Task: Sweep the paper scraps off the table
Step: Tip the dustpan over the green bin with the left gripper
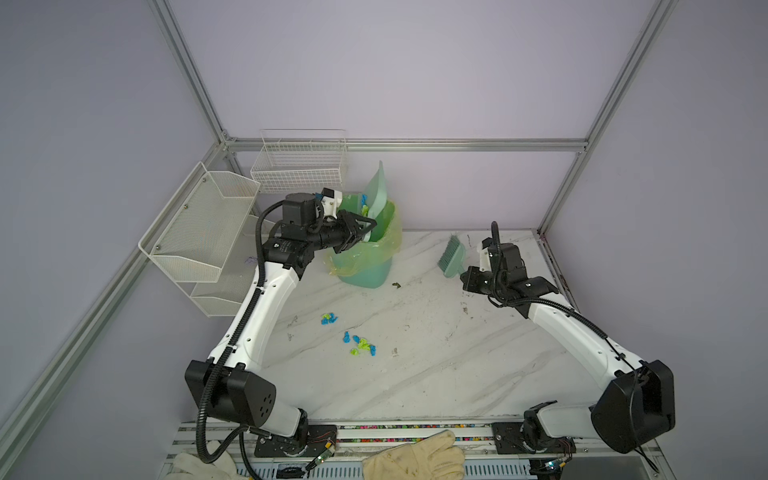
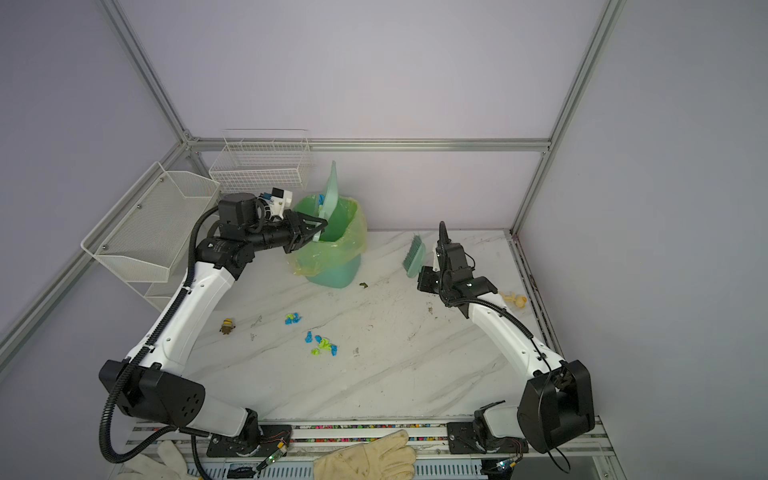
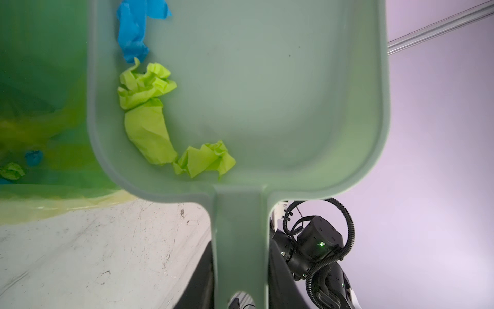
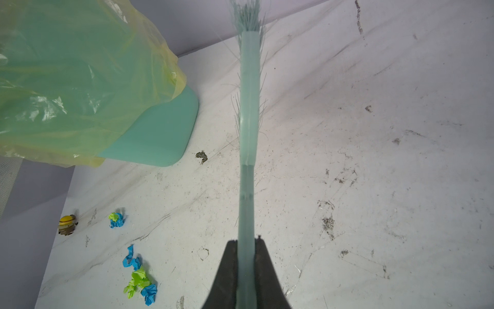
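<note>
Partly, the dustpan (image 3: 267, 93) handle hides the left gripper (image 3: 240, 248).

one bin (image 1: 365, 274), one dustpan (image 1: 380, 187), one brush (image 1: 451, 255), three wire baskets (image 1: 299, 166)

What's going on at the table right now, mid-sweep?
The left gripper holds the dustpan by its handle, tipped up over the bag-lined green bin at the back of the table. A few blue and lime wads sit in the pan. The right gripper is shut on the brush, off to the right. Two small clusters of paper scraps lie unswept.
</note>
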